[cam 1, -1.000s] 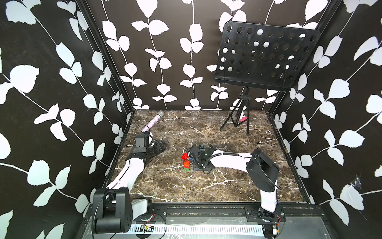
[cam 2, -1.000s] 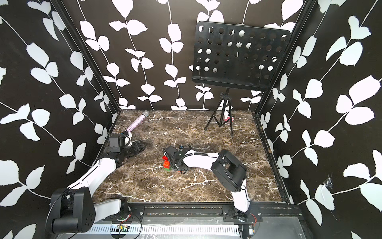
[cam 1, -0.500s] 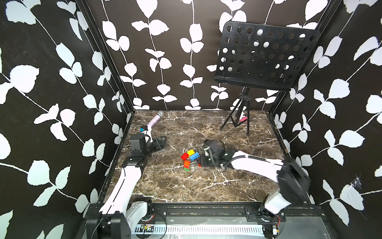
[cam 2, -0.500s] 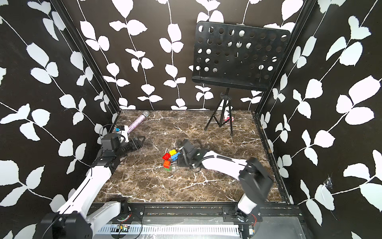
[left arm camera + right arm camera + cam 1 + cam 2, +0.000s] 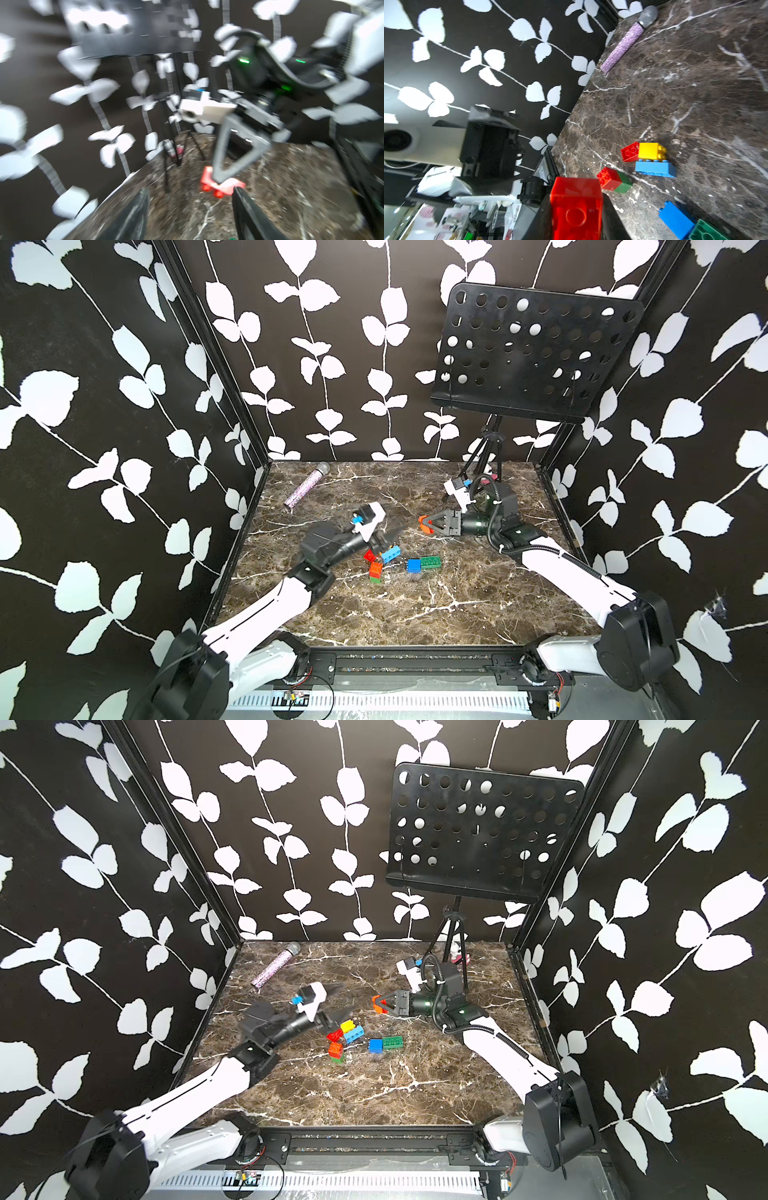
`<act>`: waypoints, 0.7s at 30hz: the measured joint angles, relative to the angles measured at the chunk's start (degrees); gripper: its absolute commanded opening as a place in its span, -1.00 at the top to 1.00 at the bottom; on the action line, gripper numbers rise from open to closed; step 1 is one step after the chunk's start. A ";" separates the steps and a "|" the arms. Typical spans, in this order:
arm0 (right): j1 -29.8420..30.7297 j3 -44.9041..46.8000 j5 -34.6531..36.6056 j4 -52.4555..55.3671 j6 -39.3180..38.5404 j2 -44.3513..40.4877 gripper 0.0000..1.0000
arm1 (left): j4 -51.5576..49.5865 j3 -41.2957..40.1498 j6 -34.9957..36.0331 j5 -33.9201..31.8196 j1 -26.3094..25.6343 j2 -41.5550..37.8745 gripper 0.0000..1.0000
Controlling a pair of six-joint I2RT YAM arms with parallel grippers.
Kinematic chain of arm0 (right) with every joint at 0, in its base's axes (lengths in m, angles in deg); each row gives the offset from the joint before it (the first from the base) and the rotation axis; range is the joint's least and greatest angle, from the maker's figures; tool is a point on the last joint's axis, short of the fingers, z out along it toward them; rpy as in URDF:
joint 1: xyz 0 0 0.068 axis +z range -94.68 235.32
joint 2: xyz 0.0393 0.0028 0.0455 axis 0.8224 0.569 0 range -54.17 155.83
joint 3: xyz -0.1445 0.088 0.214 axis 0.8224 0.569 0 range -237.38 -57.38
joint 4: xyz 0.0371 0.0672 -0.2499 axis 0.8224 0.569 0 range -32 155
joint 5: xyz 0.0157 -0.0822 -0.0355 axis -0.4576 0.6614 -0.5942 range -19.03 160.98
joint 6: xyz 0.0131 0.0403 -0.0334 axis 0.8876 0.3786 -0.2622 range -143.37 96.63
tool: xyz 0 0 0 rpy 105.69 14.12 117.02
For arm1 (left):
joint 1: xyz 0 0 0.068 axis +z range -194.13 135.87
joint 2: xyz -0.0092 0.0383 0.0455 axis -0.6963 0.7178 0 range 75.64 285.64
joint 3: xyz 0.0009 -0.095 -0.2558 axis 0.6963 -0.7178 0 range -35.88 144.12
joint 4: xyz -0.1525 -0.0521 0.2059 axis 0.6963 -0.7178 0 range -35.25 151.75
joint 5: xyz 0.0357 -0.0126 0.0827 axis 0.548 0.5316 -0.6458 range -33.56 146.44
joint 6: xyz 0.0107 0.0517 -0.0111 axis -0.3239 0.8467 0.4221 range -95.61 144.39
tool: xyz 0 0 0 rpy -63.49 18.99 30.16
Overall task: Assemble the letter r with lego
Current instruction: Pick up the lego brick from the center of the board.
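The right claw (image 5: pixel 429 525) pinches a reddish brick (image 5: pixel 423 526) off the table (image 5: pixel 457 614), seemingly offering it toward the left claw (image 5: pixel 190 193), which hangs spread and empty just above the loose bricks (image 5: pixel 390 554).

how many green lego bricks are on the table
2: a long dark green brick beside the blue brick, and a smaller green brick joined to an orange-red brick. The left gripper may hide more.

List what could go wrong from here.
The left tool, open and motion-blurred, hangs right by the yellow brick and light blue brick: it may scatter them. The right tool pinches the red-orange brick at its fingertips, so it could twist or drop. The tools face each other and might collide.
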 measured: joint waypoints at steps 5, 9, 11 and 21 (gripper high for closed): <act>0.11 0.00 -5.99 -1.25 0.22 -0.07 0.56 | 5.79 0.00 4.00 4.11 -2.12 5.05 -0.29; 0.09 0.00 -8.33 0.13 -0.98 -0.83 0.55 | 7.15 0.15 5.90 6.80 -2.58 7.87 -0.31; 0.09 0.00 -8.98 0.96 -1.40 -1.42 0.56 | 7.06 0.22 6.67 7.76 -2.67 8.52 -0.31; -0.04 -0.24 -10.36 0.52 -1.31 -2.14 0.55 | 10.21 0.94 7.45 7.61 -3.04 11.02 -0.26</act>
